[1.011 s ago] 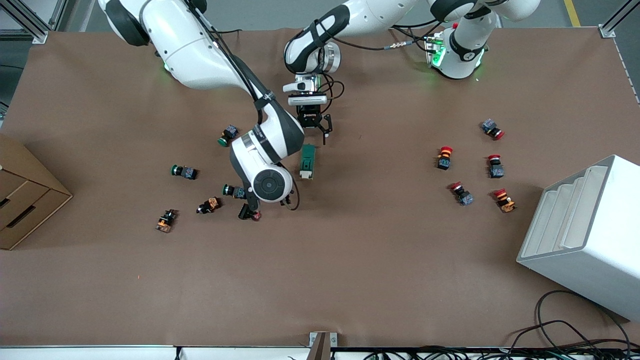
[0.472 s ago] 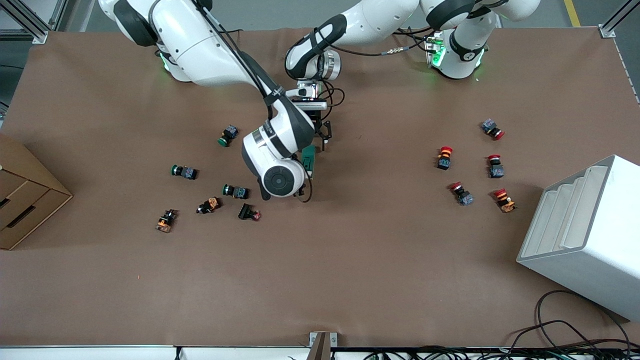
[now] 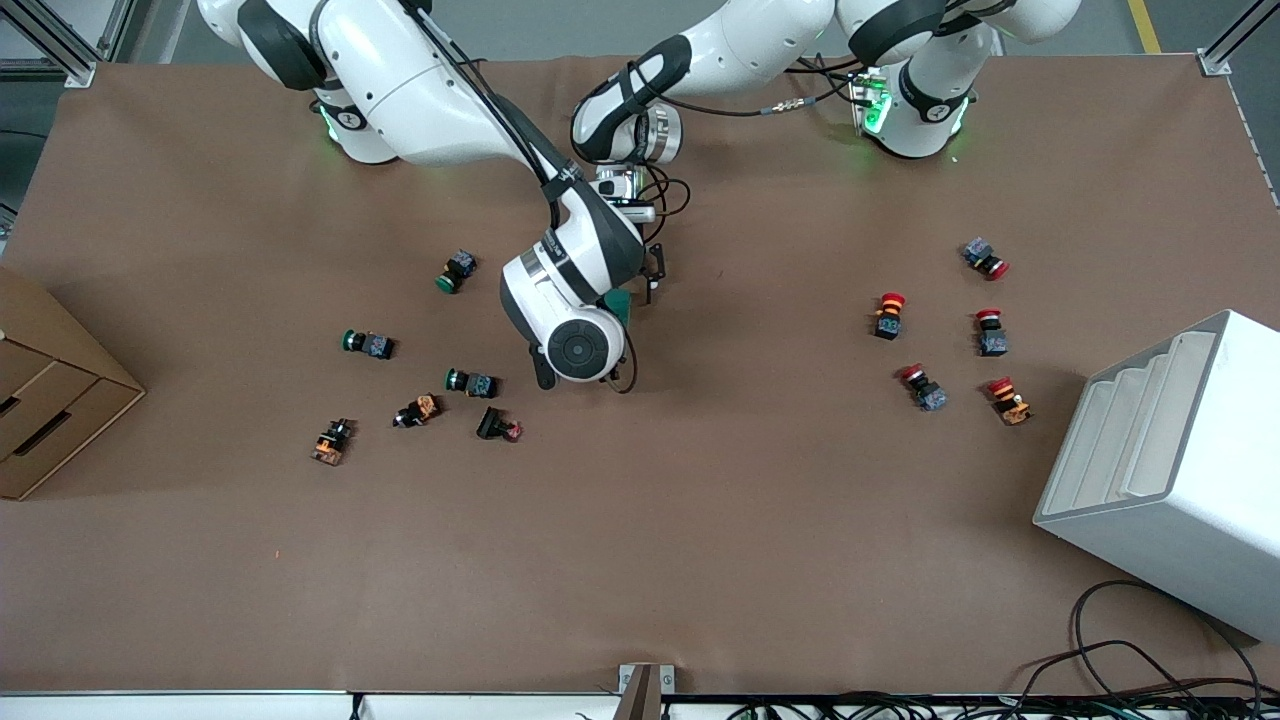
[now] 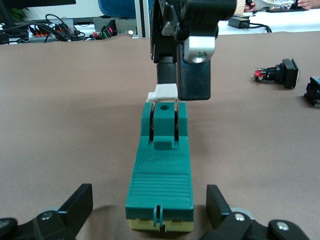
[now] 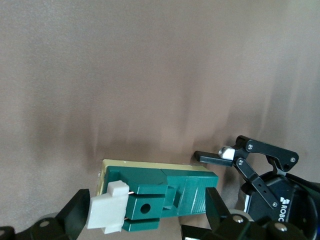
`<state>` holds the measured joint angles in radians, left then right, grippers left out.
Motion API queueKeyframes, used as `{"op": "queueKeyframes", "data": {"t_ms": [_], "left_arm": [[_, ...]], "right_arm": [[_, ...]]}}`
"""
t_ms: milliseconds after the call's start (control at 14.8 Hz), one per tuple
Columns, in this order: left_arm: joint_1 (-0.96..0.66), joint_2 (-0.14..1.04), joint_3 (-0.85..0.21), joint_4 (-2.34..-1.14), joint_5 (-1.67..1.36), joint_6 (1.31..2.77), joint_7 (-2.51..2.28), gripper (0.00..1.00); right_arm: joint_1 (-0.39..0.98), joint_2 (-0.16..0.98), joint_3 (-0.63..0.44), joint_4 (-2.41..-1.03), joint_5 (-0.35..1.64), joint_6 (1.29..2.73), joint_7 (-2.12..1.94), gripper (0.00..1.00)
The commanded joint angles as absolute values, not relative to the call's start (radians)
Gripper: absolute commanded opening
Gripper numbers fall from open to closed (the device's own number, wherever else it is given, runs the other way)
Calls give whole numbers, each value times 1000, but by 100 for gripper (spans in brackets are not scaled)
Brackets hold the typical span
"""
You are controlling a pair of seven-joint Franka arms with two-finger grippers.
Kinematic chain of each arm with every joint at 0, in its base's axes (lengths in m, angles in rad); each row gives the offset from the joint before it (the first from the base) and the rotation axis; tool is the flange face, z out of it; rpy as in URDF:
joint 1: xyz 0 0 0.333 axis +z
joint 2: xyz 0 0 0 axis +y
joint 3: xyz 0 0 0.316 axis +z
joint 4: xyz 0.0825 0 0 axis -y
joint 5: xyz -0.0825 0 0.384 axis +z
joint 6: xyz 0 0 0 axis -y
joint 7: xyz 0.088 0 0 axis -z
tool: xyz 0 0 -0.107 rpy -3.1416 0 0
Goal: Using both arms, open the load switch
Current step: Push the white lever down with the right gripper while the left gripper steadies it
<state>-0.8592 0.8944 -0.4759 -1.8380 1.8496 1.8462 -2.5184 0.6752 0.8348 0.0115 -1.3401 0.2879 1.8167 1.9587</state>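
load switch [image 4: 159,172] lies flat mid-table | left gripper [image 4: 150,210] open astride its body so you can brace it | right gripper [image 5: 145,212] open around white lever [image 5: 109,206], ready to pull it

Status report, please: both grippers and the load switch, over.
Left gripper open, straddling plain end of load switch. Right gripper open astride its white lever end. Switch flat on table; push buttons lie clear.
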Motion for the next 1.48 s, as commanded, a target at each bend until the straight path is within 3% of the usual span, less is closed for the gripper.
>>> {"op": "queueKeyframes", "data": {"t_ms": [0, 742, 1416], "left_arm": [[-874, 904, -465, -1822, 1871, 1835, -2536, 100], [-902, 902, -465, -1836, 1862, 1819, -2592, 100], [-897, 904, -463, -1827, 1861, 1815, -2595, 100]], "right_arm": [[678, 838, 29, -1325, 302, 1746, 1974, 100], [664, 831, 69, -1247, 304, 1553, 1971, 100], [693, 838, 80, -1301, 287, 1549, 1973, 100]]}}
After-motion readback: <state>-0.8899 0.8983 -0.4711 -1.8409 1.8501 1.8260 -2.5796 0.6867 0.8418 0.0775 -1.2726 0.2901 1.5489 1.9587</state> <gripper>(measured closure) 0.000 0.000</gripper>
